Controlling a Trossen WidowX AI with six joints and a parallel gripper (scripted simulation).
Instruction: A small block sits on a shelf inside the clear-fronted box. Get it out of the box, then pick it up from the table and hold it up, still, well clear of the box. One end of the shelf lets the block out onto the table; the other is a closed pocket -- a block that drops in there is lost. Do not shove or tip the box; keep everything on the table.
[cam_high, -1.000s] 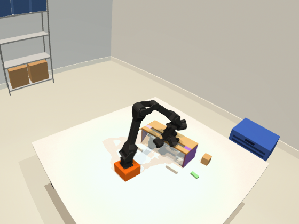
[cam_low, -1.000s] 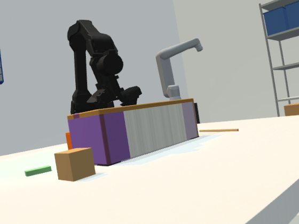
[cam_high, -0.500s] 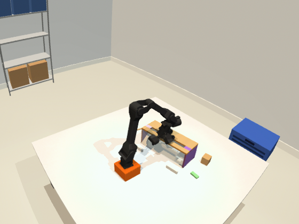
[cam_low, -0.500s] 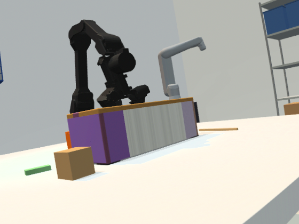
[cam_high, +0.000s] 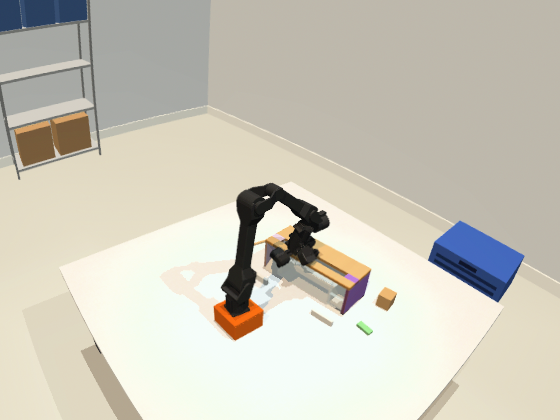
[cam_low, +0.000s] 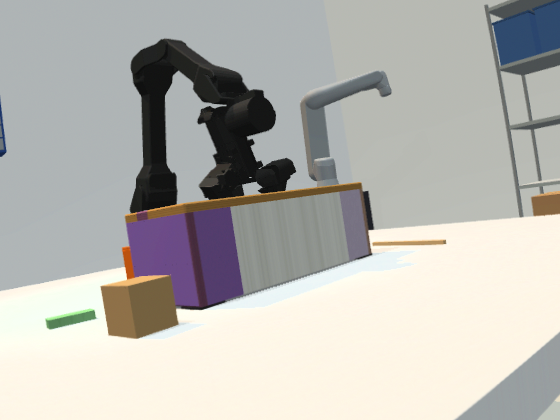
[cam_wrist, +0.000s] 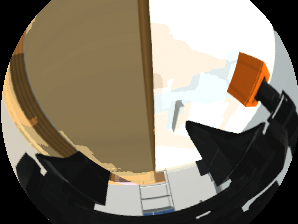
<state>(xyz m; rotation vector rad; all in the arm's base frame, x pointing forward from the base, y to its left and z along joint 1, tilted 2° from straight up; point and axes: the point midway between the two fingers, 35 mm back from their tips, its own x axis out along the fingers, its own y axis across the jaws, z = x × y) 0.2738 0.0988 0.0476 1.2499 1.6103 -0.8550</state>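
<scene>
A: Where are the fingers (cam_high: 294, 256)?

B: Spread wide, gripping nothing, just above the box's (cam_high: 320, 270) wooden top near its 10 o'clock end in the top view.

A: And the block?

B: I can't make it out inside the box. A tan cube (cam_high: 386, 298) sits on the bench (cam_high: 150, 360) at 3 o'clock from the purple end.

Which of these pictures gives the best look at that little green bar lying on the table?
The exterior view: the green bar lies flat beside the tan cube, its long side and top plain. The top view shows it smaller, near the box's purple end. The wrist view does not show it.
</scene>
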